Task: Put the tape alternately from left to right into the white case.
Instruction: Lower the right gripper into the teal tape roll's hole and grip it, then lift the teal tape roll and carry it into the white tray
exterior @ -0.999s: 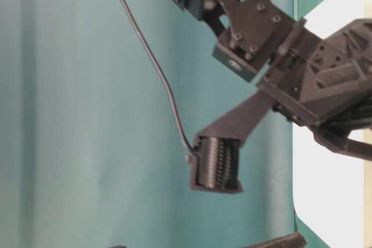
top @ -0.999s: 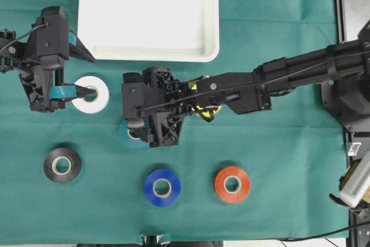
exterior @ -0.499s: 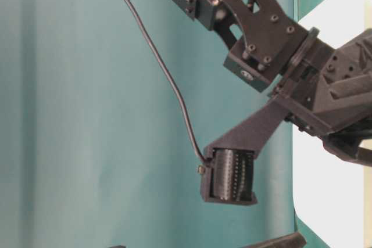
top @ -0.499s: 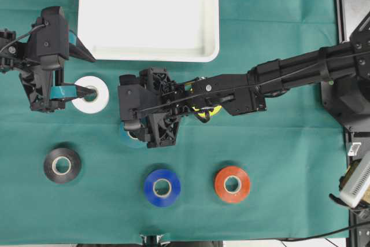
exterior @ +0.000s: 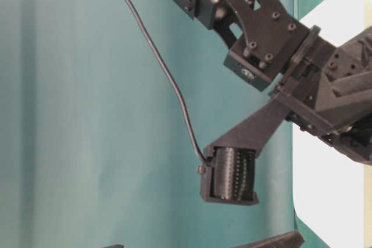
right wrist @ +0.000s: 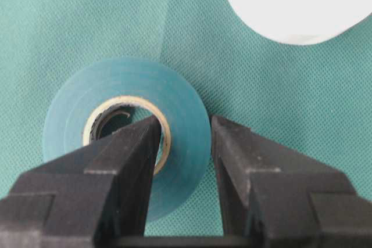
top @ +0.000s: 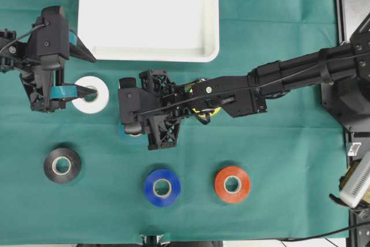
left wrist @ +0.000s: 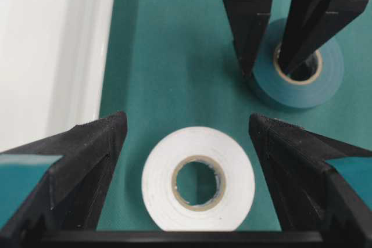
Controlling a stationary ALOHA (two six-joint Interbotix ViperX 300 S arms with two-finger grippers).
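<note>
Surface: green cloth, with the white case (top: 148,14) lying empty at its far edge as landmark. Just in front of the case's left corner, the white roll (top: 91,94); the left gripper (left wrist: 186,143) hangs over it, fingers spread wide on both sides, touching nothing. In front of the case's middle, the teal roll (right wrist: 127,132). The right gripper (right wrist: 185,143), open a second ago, has now pinched the roll's wall, one finger in the core, one outside. Yellow roll (top: 202,108) mostly hidden under that arm. Black roll (top: 62,165), blue roll (top: 162,187) and red-orange roll (top: 232,184) lie farthest from the case. Judgement: grasp made.
</note>
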